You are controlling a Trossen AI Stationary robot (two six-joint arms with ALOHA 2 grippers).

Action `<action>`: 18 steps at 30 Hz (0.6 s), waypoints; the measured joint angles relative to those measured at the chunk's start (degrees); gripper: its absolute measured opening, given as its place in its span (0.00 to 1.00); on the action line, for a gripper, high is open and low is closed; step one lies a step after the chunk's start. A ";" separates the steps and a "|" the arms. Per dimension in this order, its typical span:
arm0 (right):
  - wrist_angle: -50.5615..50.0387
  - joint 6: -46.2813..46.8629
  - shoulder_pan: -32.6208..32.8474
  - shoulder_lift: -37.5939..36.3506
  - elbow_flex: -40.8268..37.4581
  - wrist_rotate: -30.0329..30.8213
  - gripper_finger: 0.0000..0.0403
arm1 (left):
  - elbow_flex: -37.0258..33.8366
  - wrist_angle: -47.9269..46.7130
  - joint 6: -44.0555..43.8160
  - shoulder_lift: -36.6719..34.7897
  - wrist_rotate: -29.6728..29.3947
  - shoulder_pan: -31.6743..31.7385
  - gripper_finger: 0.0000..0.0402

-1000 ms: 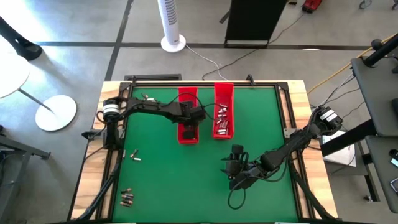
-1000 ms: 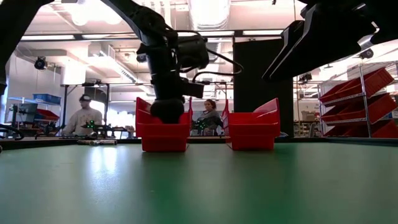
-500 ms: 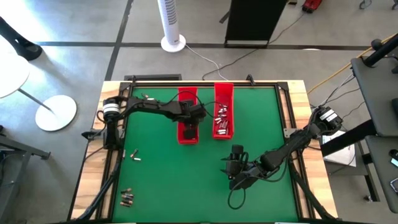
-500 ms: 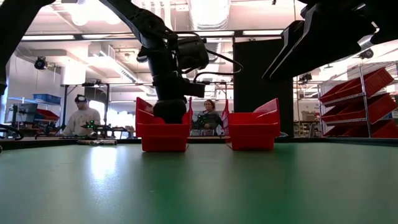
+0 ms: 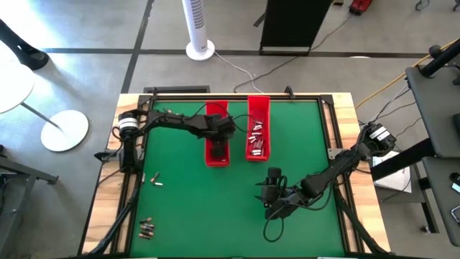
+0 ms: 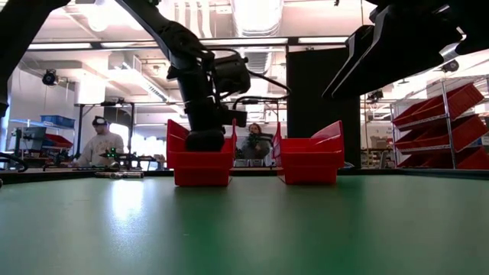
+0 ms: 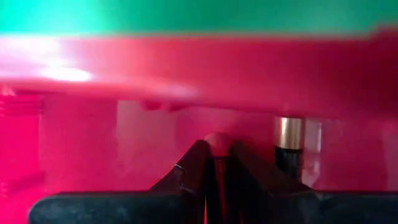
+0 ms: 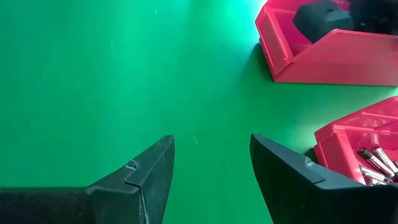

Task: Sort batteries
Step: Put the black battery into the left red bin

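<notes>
Loose batteries lie on the left side of the table (image 5: 187, 208): a small group (image 5: 146, 229) at the near-left corner, a pair (image 5: 154, 179) at mid-left, and a few (image 5: 169, 112) by the far-left edge. All of them lie well to the left of both trays.

The left end effector (image 5: 219, 148) sits low inside the left red tray (image 5: 216, 156). In the left wrist view its fingers (image 7: 189, 168) are nearly clenched, with only a narrow slit between them and a thin reddish thing with a rounded tip visible in that slit. One dark cell with a brass-coloured end (image 7: 289, 140) stands just beside the fingers, apart from them.

The right red tray (image 5: 258, 152) holds a heap of silvery cells (image 5: 256, 140).

The right end effector (image 5: 272, 188) waits released over bare table, near the front, with both trays ahead of it.

Judgement: the loose cells lie outward and nearer from the left end effector, so the left arm is the closer one. The long axes of the loose cells are small but can be made out.
</notes>
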 joint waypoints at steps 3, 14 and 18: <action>-0.04 0.00 0.00 0.00 -0.01 0.00 0.50 | -0.71 0.75 0.05 -0.09 0.31 0.01 0.09; -0.07 -0.01 0.00 0.00 0.00 0.02 0.50 | -0.81 0.95 0.20 -0.09 0.55 -0.03 0.16; -0.07 -0.02 0.00 0.00 -0.02 0.02 0.50 | -0.81 0.95 0.33 -0.09 0.52 -0.02 0.21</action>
